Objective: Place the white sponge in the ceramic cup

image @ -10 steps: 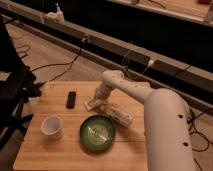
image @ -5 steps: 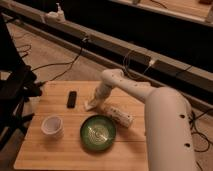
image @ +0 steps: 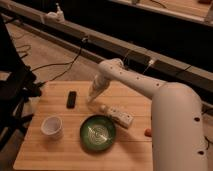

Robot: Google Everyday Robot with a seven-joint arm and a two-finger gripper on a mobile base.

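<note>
A light wooden table (image: 60, 157) fills the near part of the scene, seen from above; at the near right the thick white body of one robot arm (image: 177, 125) rises in front of it; on the near left of the table stands one ceramic cup (image: 51, 126), small, white and upright, well apart from everything else; to its right, near the table's middle, sits one wide green patterned bowl (image: 98, 132); one small orange object (image: 147, 132) lies near the right edge beside the arm; just beyond the bowl one long white bar with buttons (image: 120, 116) lies at a slant, with a small pale lump (image: 102, 107) at its left end; farther and to the left lies one black remote (image: 72, 99), flat on the wood; between the remote and the bar the arm reaches down from the right, and its one gripper (image: 93, 95) points down just above the far middle of the table; the white sponge (image: 91, 99) appears as a pale off-white piece at the gripper's tip, far from the cup, and whether the gripper is closed on it cannot be told; a dark chair (image: 12, 90) stands at the left; beyond the table, dark cables (image: 60, 65) trail over the floor to one long rail (image: 75, 32) crossing the far side.
</note>
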